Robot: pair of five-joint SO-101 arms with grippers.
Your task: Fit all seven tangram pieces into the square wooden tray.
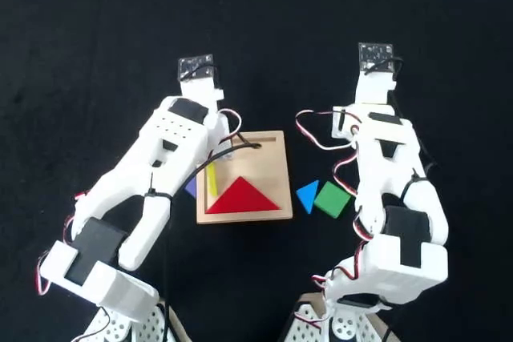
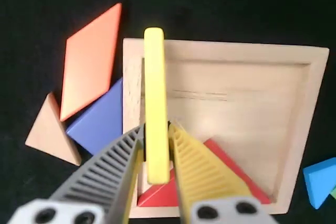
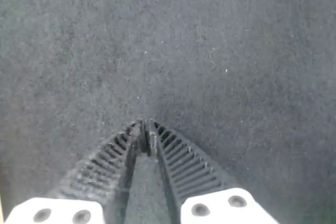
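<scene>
Black cloth [image 1: 80, 54] covers the table. On it lies the square wooden tray [image 1: 284, 174] [image 2: 315, 103], with a red triangle [image 1: 240, 195] [image 2: 231, 174] flat inside, at the side nearer to the arm bases. Outside one wall, close together, are an orange parallelogram [image 2: 90, 61], a violet-blue piece [image 2: 100, 124] [image 1: 191, 187] and a pale wood-coloured triangle [image 2: 50, 132]. Beyond the opposite wall lie a blue triangle [image 1: 307, 195] [image 2: 320, 179] and a green square [image 1: 332, 199], side by side.

The left gripper [image 2: 156, 129] pinches a yellow piece [image 2: 155, 103] [image 1: 212, 179], standing on its edge. The long axis of this piece runs along the inner wall on the violet-blue side, pointing away from the gripper. One end overlaps the red triangle, but I cannot tell if they touch.

In the high view the left arm covers the orange and pale pieces, while the left wrist view shows them clearly.

The right gripper [image 3: 144, 129] is above bare cloth, its jaws pressed together with nothing between them.
</scene>
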